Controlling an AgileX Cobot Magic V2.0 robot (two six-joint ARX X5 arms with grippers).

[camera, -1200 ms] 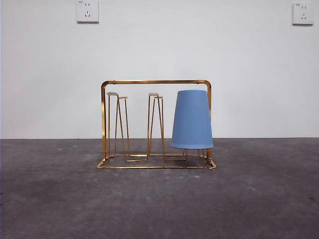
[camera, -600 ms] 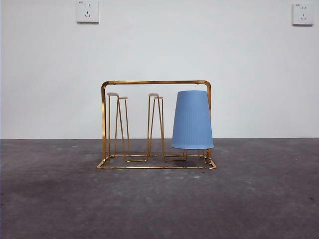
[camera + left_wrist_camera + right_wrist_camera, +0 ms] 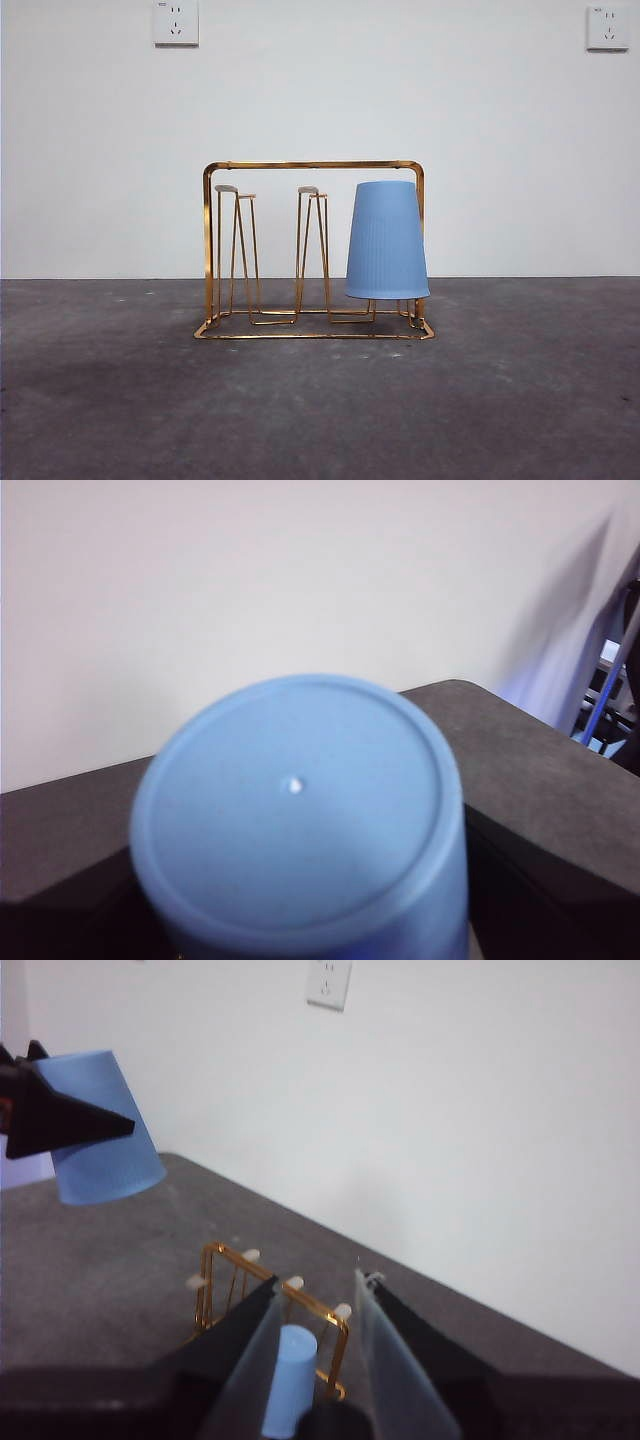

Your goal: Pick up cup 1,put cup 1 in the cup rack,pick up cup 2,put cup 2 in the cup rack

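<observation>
Front view shows the cup rack (image 3: pixel 313 250) standing on the dark desk (image 3: pixel 320 410), with one blue cup (image 3: pixel 387 240) already placed upside down over the prong at one end. The two other white-tipped prongs are bare. So I judge the first half of the task is done, and the step in hand is bringing the second cup to the rack.

In the right wrist view the second blue cup (image 3: pixel 100 1125) is in the air, well apart from the rack, and the left gripper (image 3: pixel 60 1120) holds it; its black fingers (image 3: pixel 85 1123) pinch the cup's side. The lower middle of the left wrist view is filled by this cup's closed bottom (image 3: pixel 295 815), and the fingers themselves are dark blurs at both sides of it.

The right gripper (image 3: pixel 315 1360) is held away from the rack with its fingers nearly closed and nothing between them; it only waits.

The next move, I think, calls for carrying the cup over a free prong, mouth down, and lowering it straight so the prong goes inside without pushing the light wire rack.
</observation>
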